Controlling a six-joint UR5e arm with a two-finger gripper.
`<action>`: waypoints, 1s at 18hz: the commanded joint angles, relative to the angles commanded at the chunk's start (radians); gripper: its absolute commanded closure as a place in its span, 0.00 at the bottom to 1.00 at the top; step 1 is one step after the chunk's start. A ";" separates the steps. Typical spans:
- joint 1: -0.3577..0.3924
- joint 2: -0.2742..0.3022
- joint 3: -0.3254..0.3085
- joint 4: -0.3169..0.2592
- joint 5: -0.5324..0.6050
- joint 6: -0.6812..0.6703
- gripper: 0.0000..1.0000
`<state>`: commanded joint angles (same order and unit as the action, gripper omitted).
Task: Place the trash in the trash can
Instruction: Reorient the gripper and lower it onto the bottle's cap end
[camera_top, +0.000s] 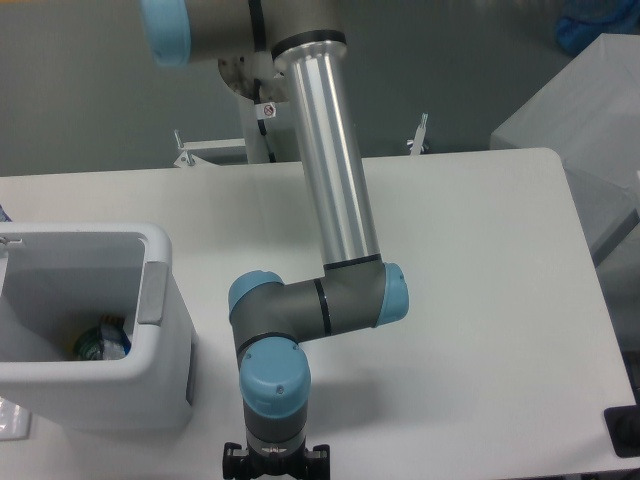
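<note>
The white trash can (157, 243) stands at the table's left, with a grey strip (151, 290) on its right rim. Inside it, on the bottom, lies a bluish piece of trash (101, 340) that looks like the bottle. My gripper (275, 466) is at the table's front edge, right of the can, pointing down. Only its black base shows. The fingers are cut off by the frame's bottom edge, so whether they hold anything is hidden. The plastic bag does not show; the wrist (273, 385) covers the spot beneath it.
The arm's silver link (335, 170) slants across the table's middle from the base pedestal (265, 110) at the back. A grey box (590, 130) stands past the right edge. A black object (625, 432) sits at the front right corner.
</note>
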<state>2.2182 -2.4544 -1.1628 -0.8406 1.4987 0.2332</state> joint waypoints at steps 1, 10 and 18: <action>-0.006 -0.002 0.000 0.002 0.000 0.000 0.19; -0.015 0.008 -0.014 0.000 0.000 0.002 0.38; -0.015 0.009 -0.015 0.000 0.002 0.003 0.60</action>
<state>2.2028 -2.4452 -1.1781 -0.8406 1.5002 0.2362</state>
